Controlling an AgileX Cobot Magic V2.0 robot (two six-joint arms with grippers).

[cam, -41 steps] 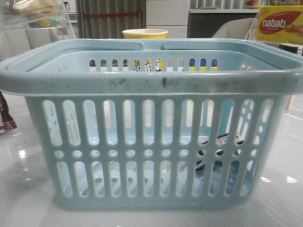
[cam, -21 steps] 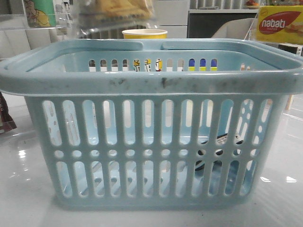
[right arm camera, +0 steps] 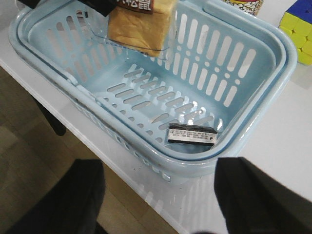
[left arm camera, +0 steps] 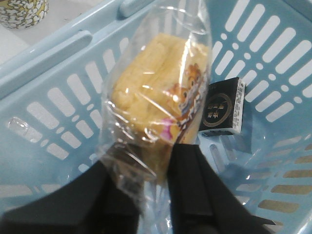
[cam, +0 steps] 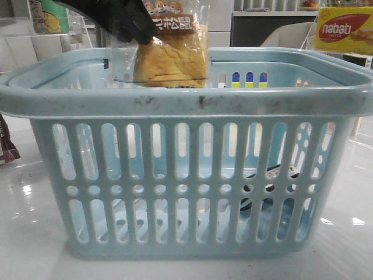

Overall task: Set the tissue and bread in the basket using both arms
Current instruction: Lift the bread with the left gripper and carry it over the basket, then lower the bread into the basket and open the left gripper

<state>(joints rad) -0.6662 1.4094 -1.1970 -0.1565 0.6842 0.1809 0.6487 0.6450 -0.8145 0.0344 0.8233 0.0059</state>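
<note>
The pale blue basket (cam: 186,102) fills the front view. My left gripper (cam: 141,34) is shut on the top of the bread's clear bag. The golden bread (cam: 172,55) hangs upright over the basket's far left part, its lower end below the rim. In the left wrist view my fingers (left arm camera: 148,156) pinch the bag of the bread (left arm camera: 151,92) above the basket floor (left arm camera: 58,102). The small dark tissue (left arm camera: 222,107) stands on its edge on the floor, also in the right wrist view (right arm camera: 191,134). My right gripper (right arm camera: 161,163) is open and empty, above the table edge beside the basket (right arm camera: 273,97).
A yellow-rimmed paper cup (right arm camera: 243,5) and a colour cube (right arm camera: 297,29) stand beyond the basket. A yellow nabati box (cam: 344,29) is at the back right. A dark-red packet (cam: 7,146) lies at the left. The table's edge (right arm camera: 122,165) runs close to the basket.
The bread, held by my left gripper, has moved from the upper left to the right and down over the basket. It now hides the paper cup in the front view.
</note>
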